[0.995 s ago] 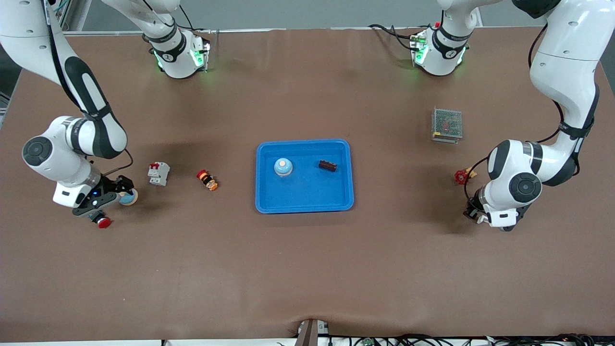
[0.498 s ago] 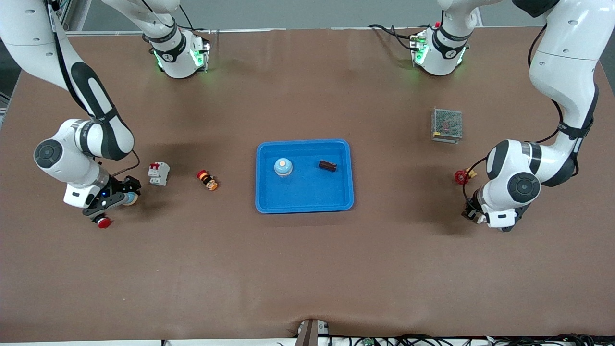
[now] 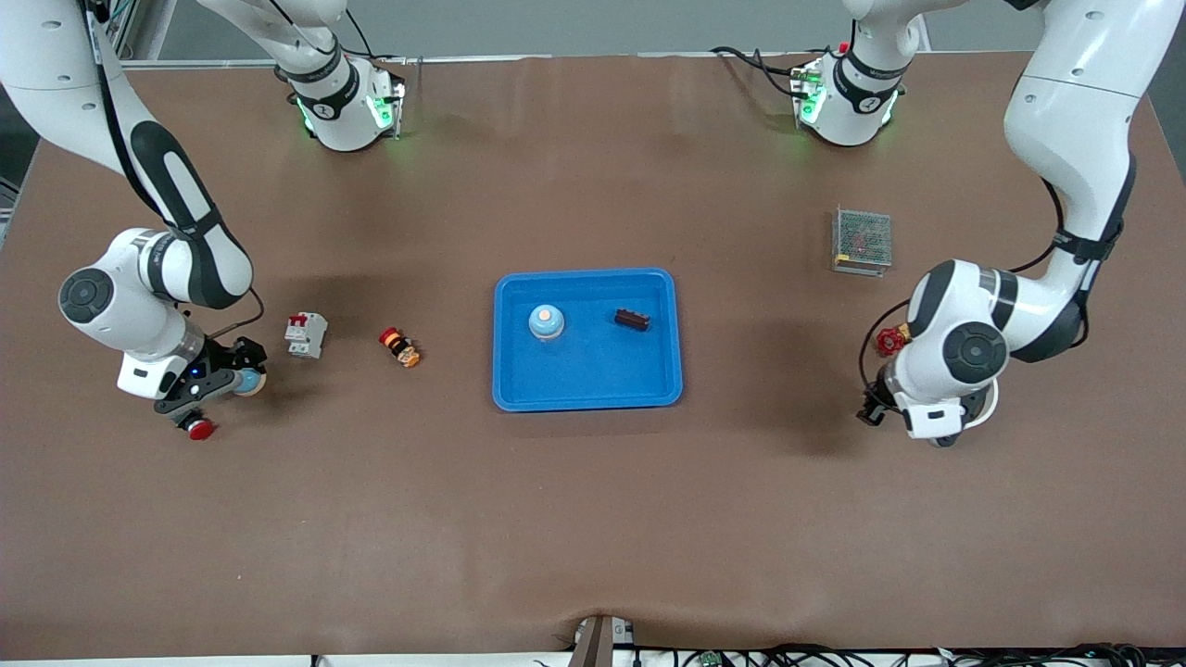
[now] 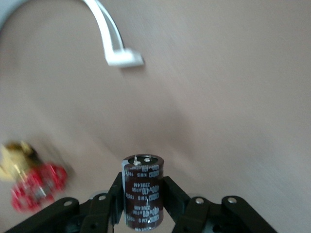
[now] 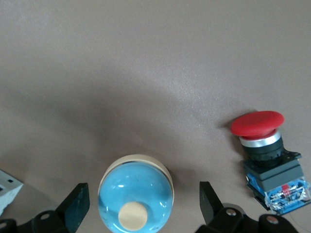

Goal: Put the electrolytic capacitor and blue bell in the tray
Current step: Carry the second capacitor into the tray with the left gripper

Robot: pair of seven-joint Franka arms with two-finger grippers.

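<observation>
The blue tray lies mid-table. In it are a blue bell and a dark brown component. My left gripper is over the bare table toward the left arm's end. In the left wrist view it is shut on a dark brown electrolytic capacitor, held upright. My right gripper is low at the right arm's end, open. In the right wrist view its fingers stand on either side of a second blue bell, apart from it. That bell also shows in the front view.
A red push button lies beside the right gripper. A white circuit breaker and a small red-orange switch lie between it and the tray. A red valve knob and a metal mesh box are near the left arm.
My left arm has moved toward the tray with the capacitor in it. My right gripper has shifted a little around the second bell, which has not moved.
</observation>
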